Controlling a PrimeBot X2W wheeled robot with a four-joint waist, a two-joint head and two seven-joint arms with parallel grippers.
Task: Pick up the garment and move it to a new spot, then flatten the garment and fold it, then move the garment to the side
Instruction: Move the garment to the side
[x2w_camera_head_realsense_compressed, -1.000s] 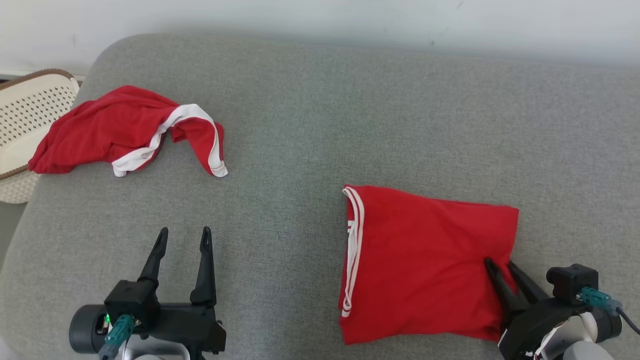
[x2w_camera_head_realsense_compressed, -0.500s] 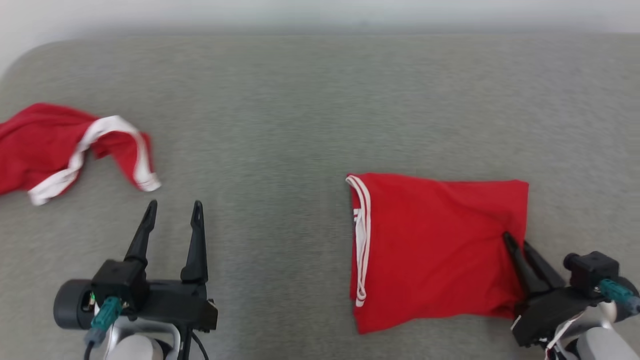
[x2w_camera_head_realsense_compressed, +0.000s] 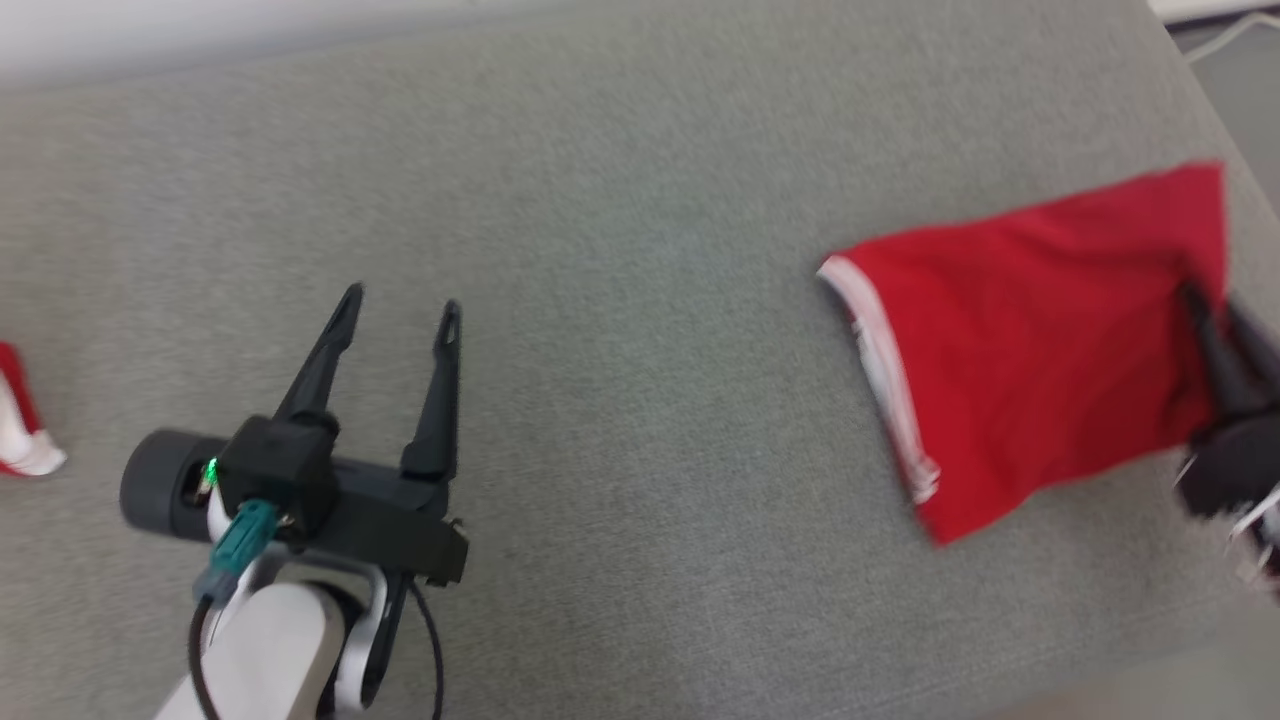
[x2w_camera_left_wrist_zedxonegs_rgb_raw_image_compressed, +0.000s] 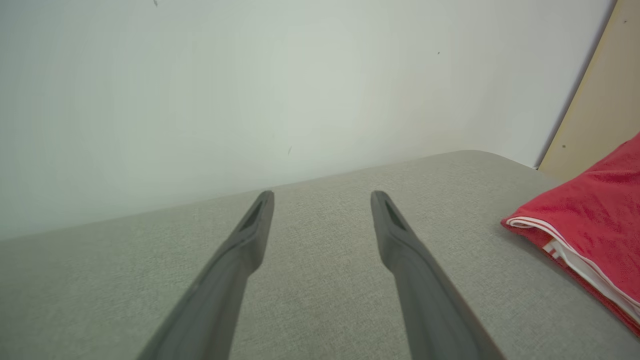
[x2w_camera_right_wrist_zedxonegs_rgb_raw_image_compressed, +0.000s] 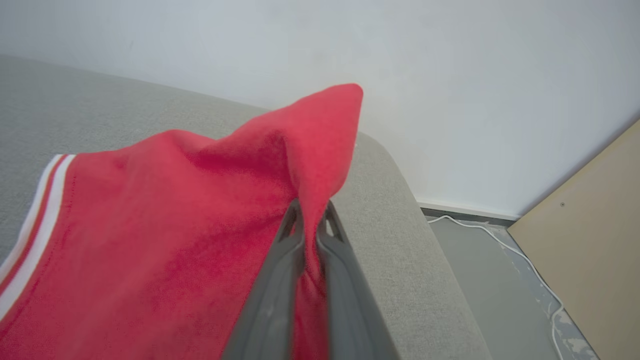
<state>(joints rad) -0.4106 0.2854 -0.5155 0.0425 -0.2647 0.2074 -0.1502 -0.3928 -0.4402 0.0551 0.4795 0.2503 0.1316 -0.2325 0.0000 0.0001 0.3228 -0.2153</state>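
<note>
Head view, swung rightward since half a second ago: my right gripper (x2w_camera_head_realsense_compressed: 1212, 302) is clamped on the middle of the folded red garment's right edge, holding that edge raised off the grey cushion (x2w_camera_head_realsense_compressed: 620, 200) near its right end. My left gripper (x2w_camera_head_realsense_compressed: 398, 303) hovers with fingers apart, as before. A second red garment (x2w_camera_head_realsense_compressed: 15, 420) now sits at the frame's left edge.

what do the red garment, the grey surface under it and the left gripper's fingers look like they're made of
Red garment: soft matte knit, probably cotton jersey; it puckers and drapes loosely.
Grey surface: matte woven upholstery cloth, fine speckled weave showing, seemingly padded.
Left gripper fingers: smooth dark moulded plastic by the look, slight sheen.
</note>
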